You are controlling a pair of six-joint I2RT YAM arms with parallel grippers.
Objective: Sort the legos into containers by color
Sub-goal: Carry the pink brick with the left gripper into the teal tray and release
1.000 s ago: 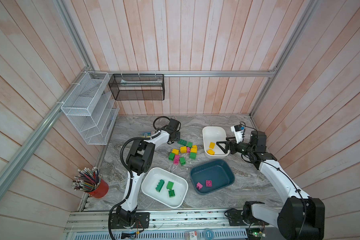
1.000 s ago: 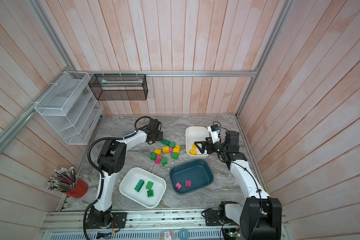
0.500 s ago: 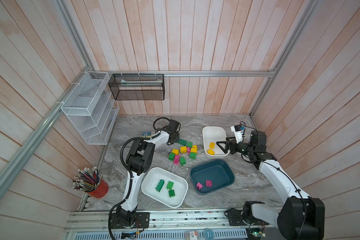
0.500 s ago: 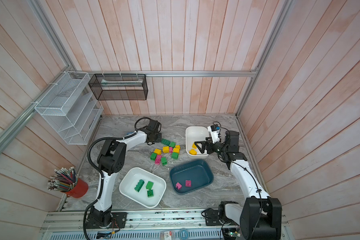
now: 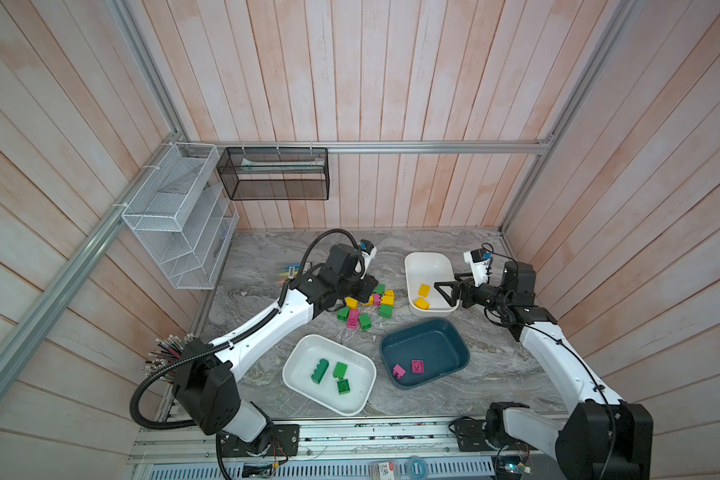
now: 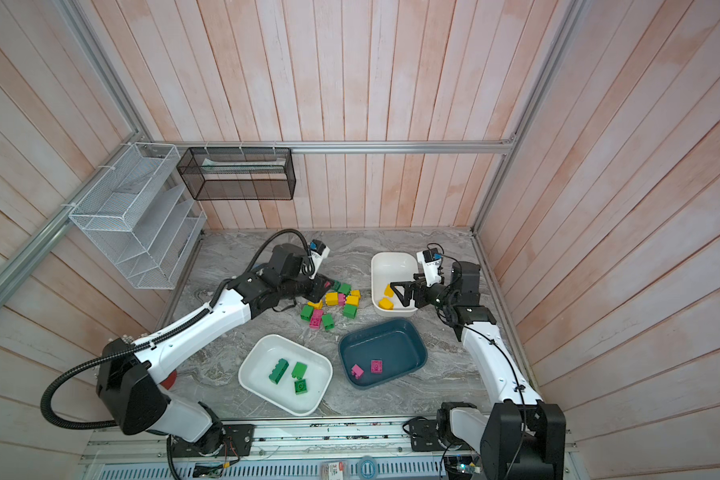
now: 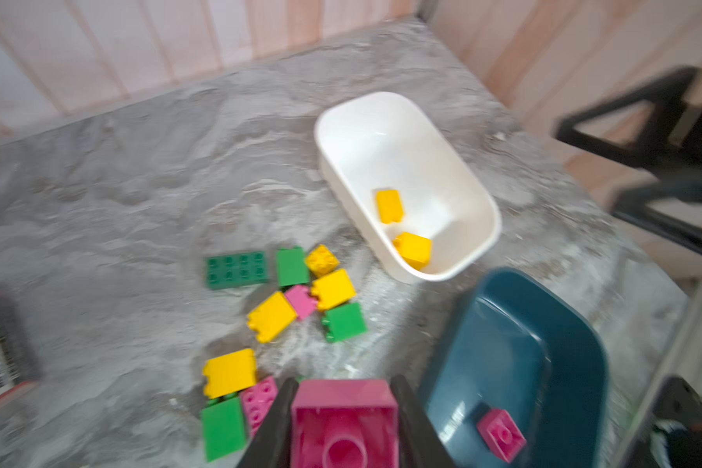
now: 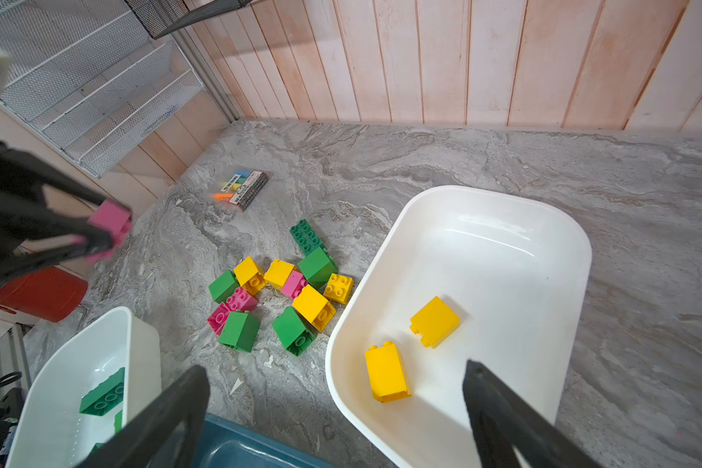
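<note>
two tubs sit nearest the front edge of the tabletop (image 5: 495, 374): a white tub (image 5: 298, 353) holding three green bricks (image 5: 340, 369) and, just beside it, a teal tub (image 5: 433, 336) holding two pink bricks (image 5: 417, 366), with bare marble open to its right. beyond them the loose legos (image 5: 376, 299) cluster mid-tabletop; at their left edge the left tool (image 7: 343, 425) is clamped on a pink lego (image 7: 343, 401). farther back the right tool (image 8: 334, 368) gapes wide over the near end of the far white tub (image 5: 429, 266), with two yellow bricks (image 5: 423, 289) inside. open marble runs behind to the plank wall (image 5: 391, 187).

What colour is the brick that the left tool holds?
Pink. The brick shows best in the left wrist view.
</note>
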